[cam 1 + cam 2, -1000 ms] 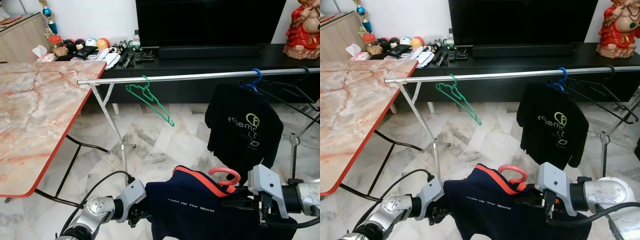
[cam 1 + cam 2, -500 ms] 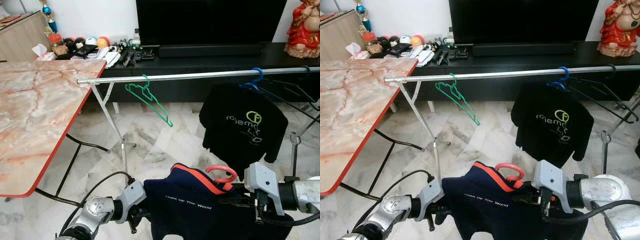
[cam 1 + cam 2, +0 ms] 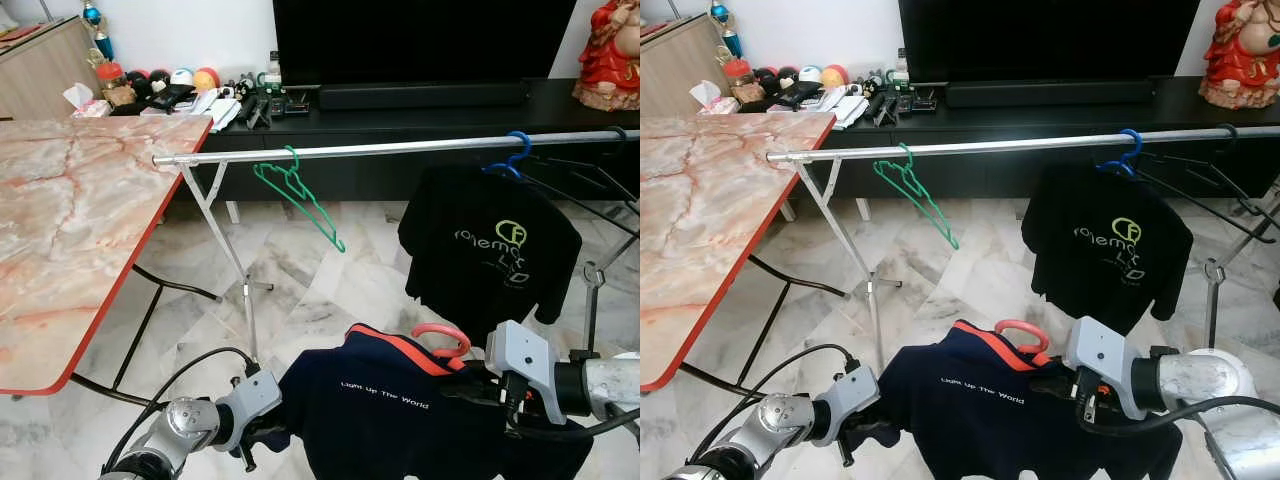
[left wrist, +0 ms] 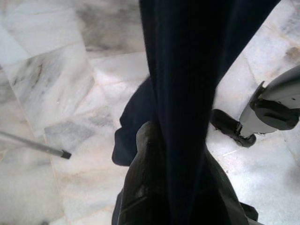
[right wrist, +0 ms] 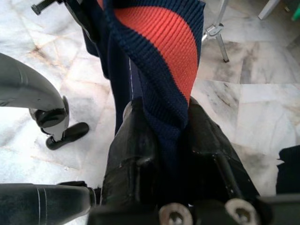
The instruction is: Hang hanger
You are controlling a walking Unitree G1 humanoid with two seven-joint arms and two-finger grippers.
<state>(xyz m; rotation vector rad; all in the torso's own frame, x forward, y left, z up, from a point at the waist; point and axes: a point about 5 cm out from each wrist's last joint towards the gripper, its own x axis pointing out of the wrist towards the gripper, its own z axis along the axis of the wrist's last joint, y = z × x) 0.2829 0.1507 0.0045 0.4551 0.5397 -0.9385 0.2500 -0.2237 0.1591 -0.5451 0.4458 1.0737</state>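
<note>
Navy shirt [image 3: 400, 410] on red hanger [image 3: 440, 340] held low, well below the rail [image 3: 400, 151]. Left gripper [image 4: 176, 154] fingers pinch its sleeve; right gripper [image 5: 161, 126] fingers pinch its collar.

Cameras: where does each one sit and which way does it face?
Left and right eye views: head, facing forward-down at the rail; both arms holding the navy shirt.
Left wrist view: along the left gripper, shut on the shirt, floor beyond.
Right wrist view: along the right gripper, shut on the shirt's collar.
Shared: every view shows the shirt.
</note>
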